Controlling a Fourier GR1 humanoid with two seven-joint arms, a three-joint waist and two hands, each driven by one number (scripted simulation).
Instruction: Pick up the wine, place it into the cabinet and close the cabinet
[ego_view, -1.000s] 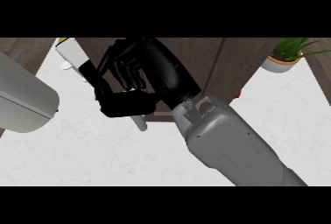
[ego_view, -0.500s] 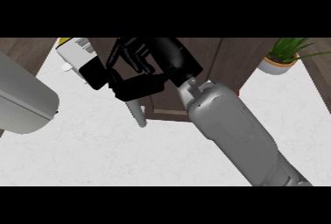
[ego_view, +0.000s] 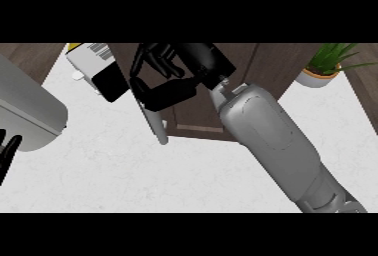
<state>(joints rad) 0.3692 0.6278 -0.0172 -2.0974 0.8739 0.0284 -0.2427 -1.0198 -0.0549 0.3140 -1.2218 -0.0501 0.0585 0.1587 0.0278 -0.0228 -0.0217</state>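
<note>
Head view: the right robot hand (ego_view: 173, 70) is at the far side of the scene, in front of the brown cabinet (ego_view: 277, 62), with its grey forearm (ego_view: 269, 135) running from the lower right up to it. Its fingers hold nothing that can be seen; a boxy object lies tilted to the hand's left, apart from it, with a pale part at its far end and a dark part nearer the hand. The boxy object sits over the far left part of the white surface (ego_view: 148, 175), just left of the cabinet front. A grey bar-shaped handle (ego_view: 153, 125) hangs down from under the hand, against the lower part of the cabinet.

A potted plant (ego_view: 325, 65) stands on the surface at the far right, beside the cabinet. At the left edge a large grey rounded shape (ego_view: 29, 110) fills the view. Below it, at the very left edge, the dark fingers of the left robot hand (ego_view: 7, 155) show, straight and relaxed, apart from everything else.
</note>
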